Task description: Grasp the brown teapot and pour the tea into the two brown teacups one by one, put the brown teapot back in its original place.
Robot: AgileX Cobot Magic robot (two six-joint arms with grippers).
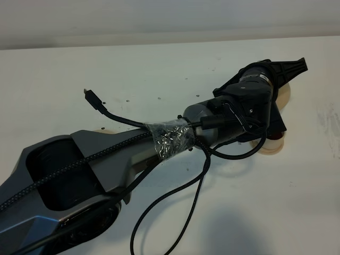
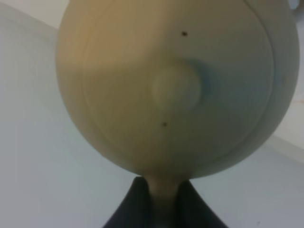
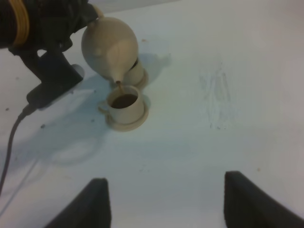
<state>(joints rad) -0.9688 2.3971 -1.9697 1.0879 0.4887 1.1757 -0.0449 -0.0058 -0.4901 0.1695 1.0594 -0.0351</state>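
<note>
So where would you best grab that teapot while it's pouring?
By the thin handle, from the side opposite the spout. The teapot body is round and looks too wide to pinch; the handle fits between the shut jaws, as it does now.

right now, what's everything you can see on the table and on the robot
teapot: one, pale tan, tilted in the air with its spout over the near teacup, thin stream of tea falling
near teacup: one, pale beige, on its small saucer, dark tea inside
far teacup: one, pale beige, just behind the teapot, mostly hidden
table: one, white, under everything
cables: a few, black, along and off the left arm, one loose plug end sticking out
tape: one wrap, silver, round the left arm
left hand: black, shut on the teapot's handle
right hand: black, open, holding nothing, back from the cups
</note>
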